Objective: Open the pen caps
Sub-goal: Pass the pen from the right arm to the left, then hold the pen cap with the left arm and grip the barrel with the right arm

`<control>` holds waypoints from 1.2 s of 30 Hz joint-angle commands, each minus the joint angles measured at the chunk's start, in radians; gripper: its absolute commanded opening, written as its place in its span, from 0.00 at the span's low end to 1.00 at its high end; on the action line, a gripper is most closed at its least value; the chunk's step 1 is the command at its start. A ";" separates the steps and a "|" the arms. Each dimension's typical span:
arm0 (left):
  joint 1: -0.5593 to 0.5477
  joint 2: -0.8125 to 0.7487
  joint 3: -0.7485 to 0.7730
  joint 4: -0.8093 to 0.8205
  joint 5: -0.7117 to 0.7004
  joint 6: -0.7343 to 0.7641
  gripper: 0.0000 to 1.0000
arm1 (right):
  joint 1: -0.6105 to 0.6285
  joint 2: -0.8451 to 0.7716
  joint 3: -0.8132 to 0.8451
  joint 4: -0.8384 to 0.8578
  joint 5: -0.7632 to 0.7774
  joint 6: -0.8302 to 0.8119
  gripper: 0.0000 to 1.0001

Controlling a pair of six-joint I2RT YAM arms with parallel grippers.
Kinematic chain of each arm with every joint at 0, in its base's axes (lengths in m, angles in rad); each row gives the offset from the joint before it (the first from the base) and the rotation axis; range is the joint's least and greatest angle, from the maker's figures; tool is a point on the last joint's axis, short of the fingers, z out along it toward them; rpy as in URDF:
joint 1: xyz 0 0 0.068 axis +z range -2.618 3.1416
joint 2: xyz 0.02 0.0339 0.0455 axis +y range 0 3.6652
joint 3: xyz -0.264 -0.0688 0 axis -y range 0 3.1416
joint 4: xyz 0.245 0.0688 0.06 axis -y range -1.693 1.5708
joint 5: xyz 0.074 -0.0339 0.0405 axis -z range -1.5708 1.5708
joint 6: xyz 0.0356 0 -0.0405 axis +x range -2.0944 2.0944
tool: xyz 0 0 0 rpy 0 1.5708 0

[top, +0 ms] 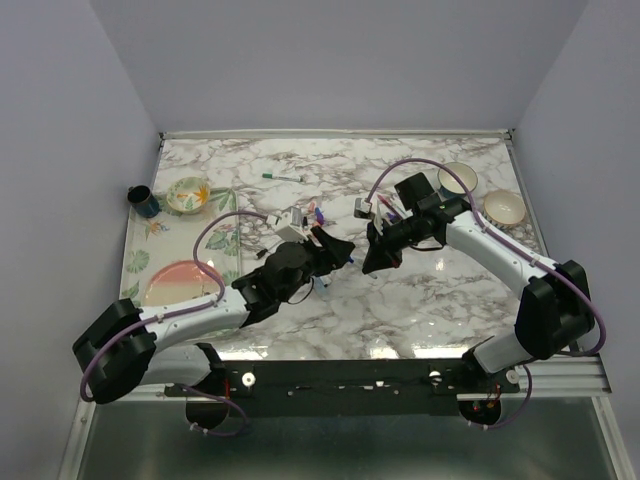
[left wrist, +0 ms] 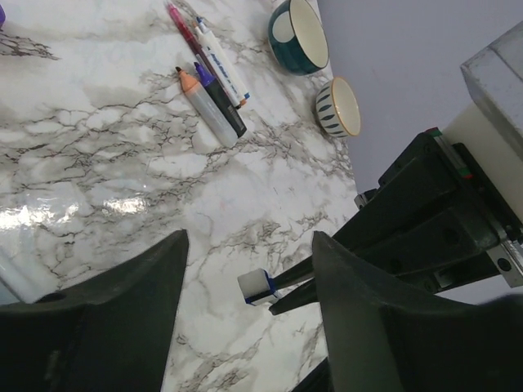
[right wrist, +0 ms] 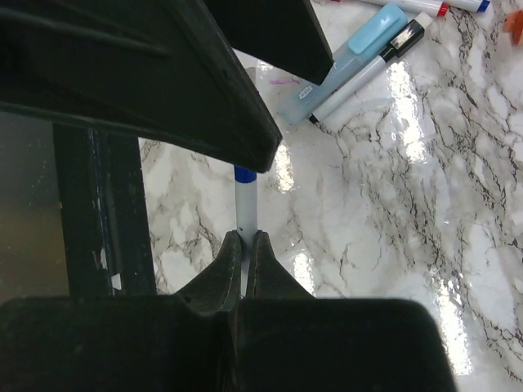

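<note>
The right gripper [right wrist: 245, 238] pinches a white pen [right wrist: 245, 208] to steady it; the left gripper [left wrist: 249, 241] — jaws apart, holding nothing — straddles what seems its blue pen cap [right wrist: 243, 174], to pull.

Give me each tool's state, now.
Left tool: open, the white pen between its fingers, not gripped.
Right tool: shut on the white pen.

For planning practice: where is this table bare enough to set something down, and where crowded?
Free: the table from the pens to the near edge, and behind the green pen. Crowded: middle pens, bowls right, tray left.
</note>
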 commanded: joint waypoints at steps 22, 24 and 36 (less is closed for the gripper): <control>-0.043 0.094 0.055 0.082 -0.003 0.038 0.00 | -0.009 0.003 0.000 0.028 -0.031 0.033 0.21; -0.043 0.110 0.061 0.108 0.029 0.050 0.00 | -0.009 0.002 -0.002 0.036 -0.040 0.042 0.28; -0.043 0.138 0.066 0.159 0.074 0.041 0.00 | -0.009 0.005 -0.010 0.048 -0.078 0.056 0.35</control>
